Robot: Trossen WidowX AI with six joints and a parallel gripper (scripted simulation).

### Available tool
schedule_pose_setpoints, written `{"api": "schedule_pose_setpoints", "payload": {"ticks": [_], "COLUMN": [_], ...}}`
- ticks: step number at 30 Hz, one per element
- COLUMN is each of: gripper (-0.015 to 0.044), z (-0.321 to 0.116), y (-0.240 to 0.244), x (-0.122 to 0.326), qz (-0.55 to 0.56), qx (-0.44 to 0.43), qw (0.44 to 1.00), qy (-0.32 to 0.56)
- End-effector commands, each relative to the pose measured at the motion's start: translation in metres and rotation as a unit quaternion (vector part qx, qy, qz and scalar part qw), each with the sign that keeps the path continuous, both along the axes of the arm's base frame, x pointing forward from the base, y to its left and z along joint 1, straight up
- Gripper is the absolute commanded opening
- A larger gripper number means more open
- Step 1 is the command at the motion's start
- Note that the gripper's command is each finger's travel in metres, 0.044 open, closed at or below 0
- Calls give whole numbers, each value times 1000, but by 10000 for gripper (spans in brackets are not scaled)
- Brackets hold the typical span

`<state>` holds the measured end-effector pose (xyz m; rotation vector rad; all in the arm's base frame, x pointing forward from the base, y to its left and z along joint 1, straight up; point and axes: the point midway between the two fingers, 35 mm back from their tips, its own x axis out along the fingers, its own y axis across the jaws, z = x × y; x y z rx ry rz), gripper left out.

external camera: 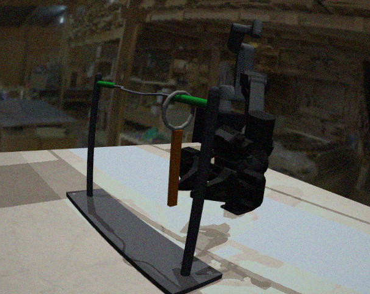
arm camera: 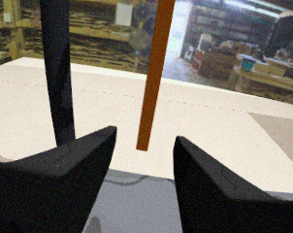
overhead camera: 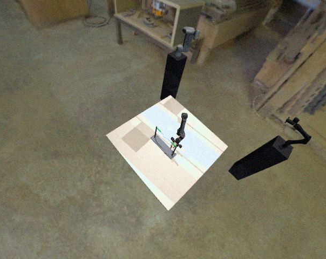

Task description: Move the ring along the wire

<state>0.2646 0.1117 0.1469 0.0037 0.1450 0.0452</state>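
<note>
The ring (external camera: 163, 111) hangs at the inner end of the green part (external camera: 195, 100) beside the near post (external camera: 199, 177) (arm camera: 59, 83), with the wire through it. Its top is close to where the grey wire (external camera: 142, 93) starts. Its orange handle (external camera: 174, 167) (arm camera: 153, 78) hangs almost straight down. My gripper (external camera: 185, 188) (arm camera: 146, 139) is partly open and empty, its fingertips apart. It is behind the handle in the exterior view. In the wrist view the handle's lower end shows beyond the fingertips, in the gap between them. Any slight contact cannot be told.
The far post (external camera: 92, 142) (overhead camera: 155, 132) carries the other green part (external camera: 105, 84) (overhead camera: 158, 129). Both posts stand on a dark base (external camera: 131, 228) (arm camera: 137, 204) on the table (overhead camera: 155, 164). Two more arms stand on black pedestals (overhead camera: 172, 75) (overhead camera: 258, 161) off the table.
</note>
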Motion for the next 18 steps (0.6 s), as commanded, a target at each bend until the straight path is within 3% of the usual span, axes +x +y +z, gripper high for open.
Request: {"api": "schedule_pose_setpoints", "payload": {"ticks": [1, 9, 18], "gripper": [160, 160, 396], "z": [0, 0, 6], "y": [-1, -1, -4], "x": [0, 0, -46], "qz": [-3, -3, 0], "qx": [2, 2, 0], "qw": [1000, 1000, 1000], "qy": [0, 0, 0]}}
